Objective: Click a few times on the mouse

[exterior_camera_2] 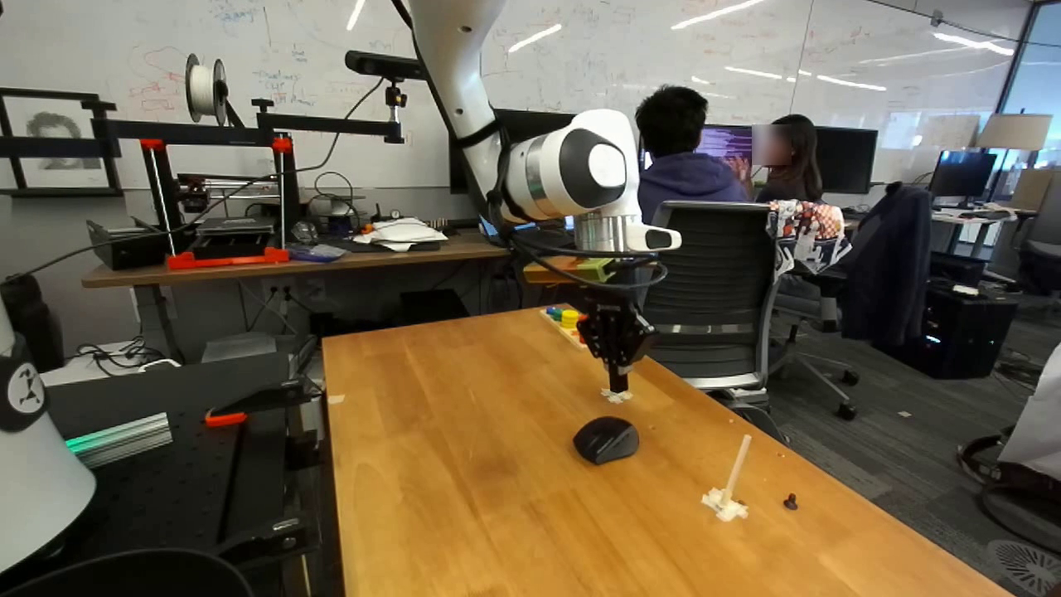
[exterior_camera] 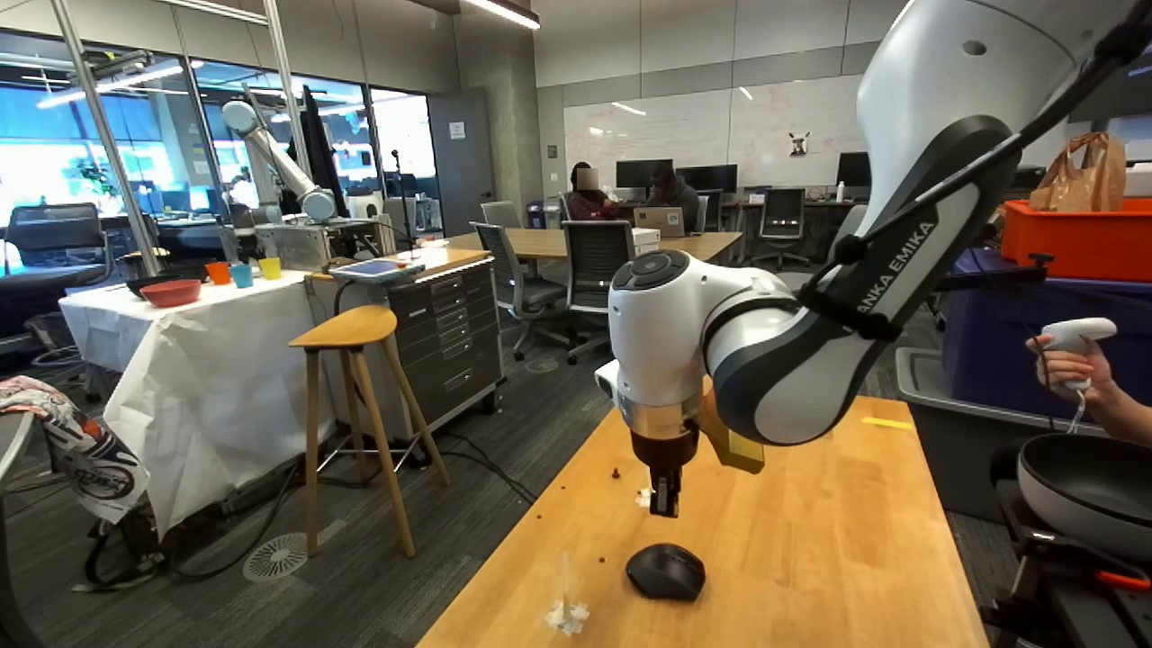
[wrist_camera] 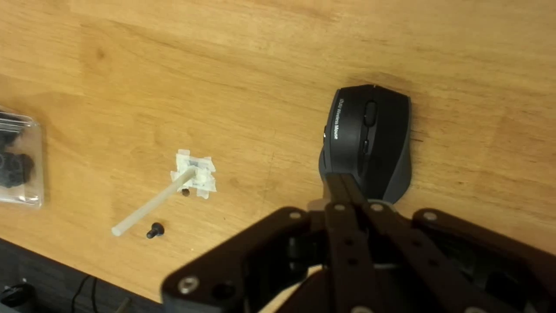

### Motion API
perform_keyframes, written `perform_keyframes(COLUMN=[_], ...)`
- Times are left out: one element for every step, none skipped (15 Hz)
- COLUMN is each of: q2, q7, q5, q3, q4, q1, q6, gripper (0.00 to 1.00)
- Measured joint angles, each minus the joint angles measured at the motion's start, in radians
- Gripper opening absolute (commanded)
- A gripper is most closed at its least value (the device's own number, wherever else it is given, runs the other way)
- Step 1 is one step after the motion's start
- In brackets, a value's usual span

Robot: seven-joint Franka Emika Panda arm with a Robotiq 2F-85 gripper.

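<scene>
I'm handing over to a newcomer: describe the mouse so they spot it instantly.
Find the wooden table under the robot arm. On it, near the shut hand, sits the mouse: black, low and rounded. Unlike the pale stick in white tape or the small dark screw, it has a scroll wheel and white lettering.

The mouse (wrist_camera: 369, 139) is showing black — lettered in white and greying along its sides. The tabletop (exterior_camera: 792, 540) is running honey-brown, streaked with darker grain. The arm (exterior_camera: 810, 342) is wearing white and charcoal; the gripper (wrist_camera: 341, 176) is looking near-black. The cups (exterior_camera: 241, 275) are displaying orange, blue and yellow — a bowl (exterior_camera: 171, 293) is showing red.
</scene>
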Motion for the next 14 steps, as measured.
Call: perform_keyframes(q2=[-0.005,-0.009,-0.01,-0.01,-0.01,-0.009,-0.008,-0.005,0.0,0.006,0.012,0.019,0.025,0.032], q7=[-0.008,-0.016,-0.022,-0.027,-0.028,-0.029,-0.029,-0.028,-0.028,-0.028,-0.028,-0.028,-0.028,-0.028], q5=[0.009,0.018,0.025,0.032,0.035,0.036,0.036,0.036,0.036,0.036,0.036,0.036,0.036,0.036], q3=[0.004,0.007,0.009,0.011,0.011,0.011,0.011,0.011,0.011,0.01,0.01,0.01,0.01,0.01], q4=[-0.007,-0.013,-0.018,-0.021,-0.025,-0.029,-0.033,-0.036,-0.038,-0.038,-0.038,-0.038,-0.038,-0.036], q1=[-0.003,-0.007,-0.01,-0.013,-0.016,-0.018,-0.02,-0.021,-0.022,-0.022,-0.022,-0.022,-0.022,-0.022], q6=[0.0,0.0,0.0,-0.001,-0.001,-0.003,-0.006,-0.008,-0.01,-0.01,-0.01,-0.01,-0.01,-0.01], gripper=[0.02,0.02,0.02,0.02,0.02,0.02,0.02,0.02,0.02,0.02,0.02,0.02,0.02,0.01])
